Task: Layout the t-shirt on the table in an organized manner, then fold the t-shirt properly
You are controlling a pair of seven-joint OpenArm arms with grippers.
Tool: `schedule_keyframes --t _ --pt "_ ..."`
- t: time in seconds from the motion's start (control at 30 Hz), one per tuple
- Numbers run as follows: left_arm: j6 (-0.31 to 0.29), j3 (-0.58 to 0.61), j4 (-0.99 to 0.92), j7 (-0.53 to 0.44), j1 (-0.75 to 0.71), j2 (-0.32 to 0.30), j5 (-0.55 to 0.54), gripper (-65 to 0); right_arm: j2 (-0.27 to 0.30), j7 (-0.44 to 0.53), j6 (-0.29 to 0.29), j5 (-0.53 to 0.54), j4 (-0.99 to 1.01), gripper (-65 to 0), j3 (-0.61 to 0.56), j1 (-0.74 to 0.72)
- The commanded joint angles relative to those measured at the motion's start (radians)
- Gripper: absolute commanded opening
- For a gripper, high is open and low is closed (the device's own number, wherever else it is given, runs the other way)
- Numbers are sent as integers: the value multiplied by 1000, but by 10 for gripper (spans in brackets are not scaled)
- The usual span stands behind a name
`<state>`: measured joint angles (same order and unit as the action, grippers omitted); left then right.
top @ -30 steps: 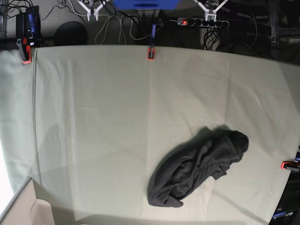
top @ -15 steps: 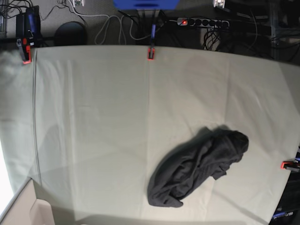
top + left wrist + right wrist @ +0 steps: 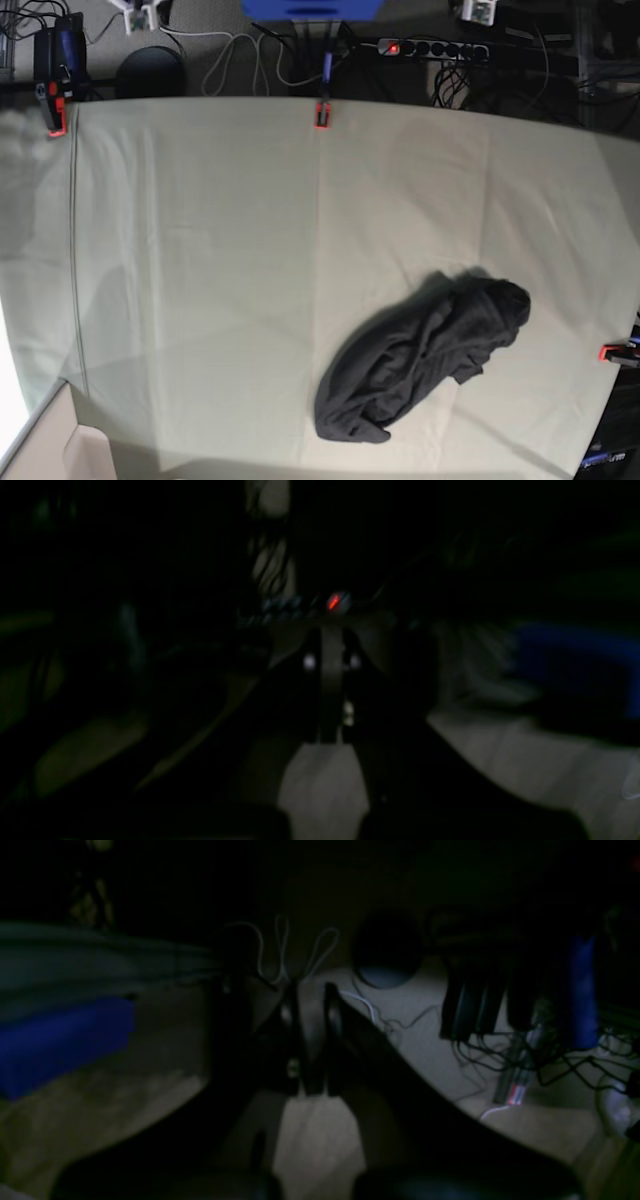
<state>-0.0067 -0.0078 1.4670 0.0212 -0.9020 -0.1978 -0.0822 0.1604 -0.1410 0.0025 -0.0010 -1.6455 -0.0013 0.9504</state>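
Layout had not begun: the t-shirt (image 3: 425, 355) lay bunched near the table's (image 3: 200, 250) front-right corner. The left gripper (image 3: 330, 680) and right gripper (image 3: 310, 1040) looked clenched, empty; next they must reach it.

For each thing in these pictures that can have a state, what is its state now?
t-shirt: crumpled in a heap, not laid out, nothing touching it.
table: covered with pale creased cloth.
clamp: gripping the far edge of the cloth.
power strip: red light on.
left gripper: jaws nearly together, empty.
right gripper: narrow gap, empty.
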Motion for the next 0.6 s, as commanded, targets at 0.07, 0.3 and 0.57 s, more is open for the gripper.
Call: schedule_keyframes --t 0.07,0.3,0.57 --pt "9 -65 102 -19 -50 4 2 -650 9 -75 1 3 -138 -650 2 14" --pt "9 -113 235 -19 -16 5 2 -650 3 -159 1 3 -322 -650 -4 -57" --pt "9 -105 280 -19 86 16 2 -649 -26 -159 3 3 -370 -650 -12 -198"
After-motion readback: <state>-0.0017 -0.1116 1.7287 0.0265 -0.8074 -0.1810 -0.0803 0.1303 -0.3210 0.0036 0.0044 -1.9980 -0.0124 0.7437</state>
